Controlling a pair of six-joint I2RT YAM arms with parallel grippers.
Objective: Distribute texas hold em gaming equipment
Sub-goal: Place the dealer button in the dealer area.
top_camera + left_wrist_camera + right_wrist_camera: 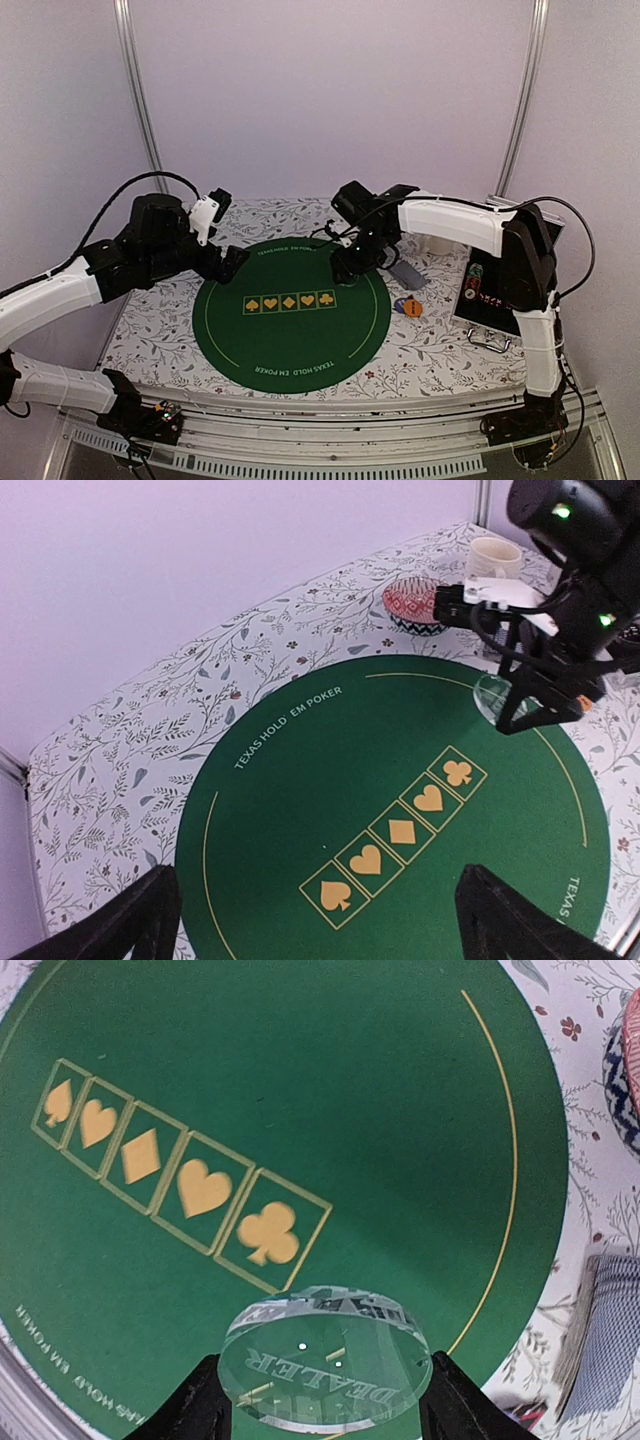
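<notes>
Table (150, 335) with the flowery cloth has a round green mat (290, 345) on it, printed TEXAS HOLD EM POKER, with five gold suit boxes in a row across the middle. The left gripper (318, 925) hangs over the mat's left side with its fingers spread wide and nothing between them. The right gripper (325, 1405) is over the mat's right side, just beside the club box, pinching a clear round dealer button (327, 1360) by its rim, and you can read DEALER through it. Off the mat to the right an orange button (412, 307) lies on the cloth, with a stack of grey-blue-backed cards (612, 1330) near it. Further back, a pink-patterned bowl (412, 602) sits near the mat's far edge, with a cream mug (493, 556) to the right of it.
</notes>
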